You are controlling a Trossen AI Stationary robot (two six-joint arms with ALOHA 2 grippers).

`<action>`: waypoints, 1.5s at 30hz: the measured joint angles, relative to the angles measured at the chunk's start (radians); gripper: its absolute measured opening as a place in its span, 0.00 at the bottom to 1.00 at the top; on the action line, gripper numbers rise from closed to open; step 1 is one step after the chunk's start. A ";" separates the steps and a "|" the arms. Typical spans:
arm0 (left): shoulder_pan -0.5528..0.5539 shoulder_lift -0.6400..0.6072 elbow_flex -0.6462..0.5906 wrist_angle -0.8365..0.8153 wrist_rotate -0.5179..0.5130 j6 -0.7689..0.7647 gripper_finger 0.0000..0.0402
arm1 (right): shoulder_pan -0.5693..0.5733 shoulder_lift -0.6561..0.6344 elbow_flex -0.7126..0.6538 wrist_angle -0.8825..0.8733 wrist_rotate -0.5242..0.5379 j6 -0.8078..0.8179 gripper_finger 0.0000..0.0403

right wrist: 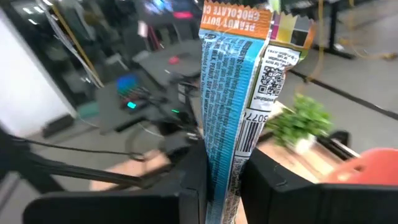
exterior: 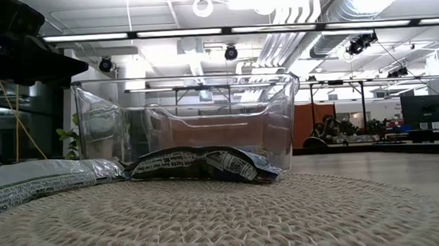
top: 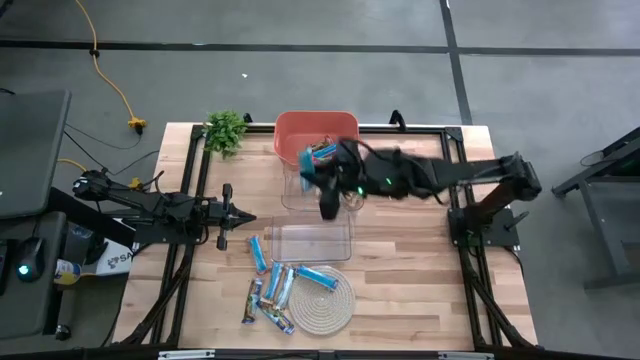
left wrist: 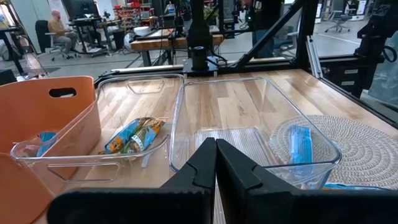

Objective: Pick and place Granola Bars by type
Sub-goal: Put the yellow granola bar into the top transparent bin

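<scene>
We see the right hand [right wrist: 221,180] raised over the clear bin [top: 318,190] beside the orange bin [top: 316,130], its fingers clamped on a blue granola bar [right wrist: 233,106]. The left hand [left wrist: 216,168], fingers pressed together and holding nothing, rests low at the surface's [top: 420,290] left side. More bars [top: 275,290] lie on and beside the woven coaster [top: 330,305].

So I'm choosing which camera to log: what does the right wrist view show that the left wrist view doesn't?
Only the right wrist view shows the right hand shut on a blue granola bar, held upright, and the green plant. Only the left wrist view shows two clear bins, a bar lying in one, and the woven coaster. Both show the orange bin and the wooden table.
</scene>
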 joint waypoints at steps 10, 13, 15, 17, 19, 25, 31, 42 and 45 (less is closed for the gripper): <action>0.000 0.000 0.000 0.000 0.000 0.000 0.02 | -0.252 0.116 0.008 -0.104 -0.334 0.031 0.14; 0.000 0.000 0.000 0.000 0.000 0.000 0.02 | -0.300 0.171 0.008 -0.153 -0.458 0.032 0.14; 0.000 0.000 0.000 0.000 0.000 0.000 0.02 | -0.323 0.203 0.008 -0.205 -0.539 0.026 0.14; 0.000 0.000 0.000 0.000 0.000 0.000 0.02 | -0.339 0.232 0.007 -0.262 -0.607 0.011 0.14; 0.000 0.000 0.000 0.000 0.000 0.000 0.02 | -0.351 0.258 0.008 -0.329 -0.651 -0.023 0.14; 0.000 0.000 0.000 0.000 0.000 0.000 0.02 | -0.370 0.292 0.007 -0.443 -0.665 -0.163 0.14; 0.000 0.000 0.000 0.000 0.000 0.000 0.02 | -0.375 0.293 0.007 -0.533 -0.546 -0.349 0.14; 0.000 0.000 0.000 0.001 0.000 0.000 0.02 | -0.360 0.358 -0.001 -0.663 -0.415 -0.575 0.14; 0.000 0.000 0.000 0.000 0.000 0.000 0.02 | -0.360 0.402 -0.001 -0.665 -0.418 -0.578 0.14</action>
